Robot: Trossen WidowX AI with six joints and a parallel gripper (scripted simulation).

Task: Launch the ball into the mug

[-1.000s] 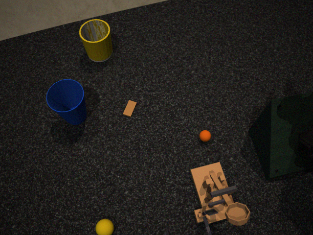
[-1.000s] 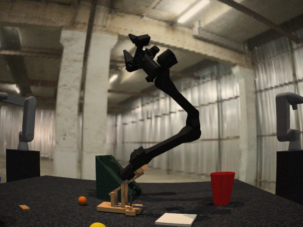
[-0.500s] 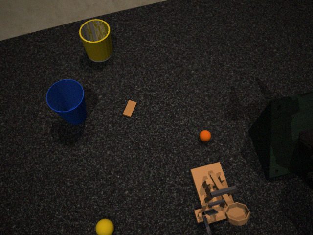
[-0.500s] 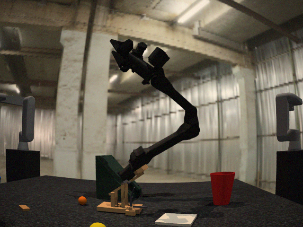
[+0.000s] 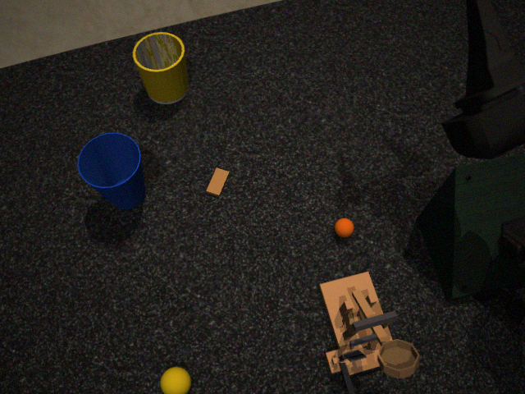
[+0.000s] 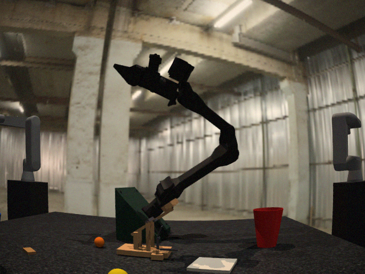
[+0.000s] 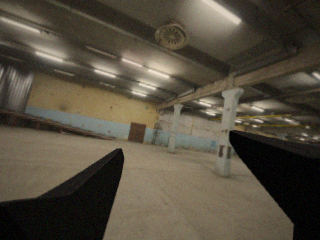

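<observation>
An orange ball (image 5: 344, 227) (image 6: 99, 241) lies on the dark table beside the wooden catapult (image 5: 346, 284) (image 6: 126, 250). The catapult's arm slants up, and its octagonal cup (image 5: 398, 355) looks empty in the top view. The yellow mug (image 5: 168, 86) stands upright at the upper left of the top view, near the table edge, with its mouth up. My gripper (image 7: 175, 144) is open and empty. In the exterior view it is high above the table, well above the catapult and ball, where its fingers overlap side-on.
A blue cup (image 5: 129, 190) stands below the mug in the top view. A small wooden block (image 5: 217, 181) (image 6: 29, 250) and a yellow ball (image 5: 175, 382) (image 6: 117, 271) lie apart. A green wedge (image 5: 474, 199) (image 6: 126, 209) stands behind the catapult; a red cup (image 6: 267, 230) and white tile (image 6: 212, 262) are rightward.
</observation>
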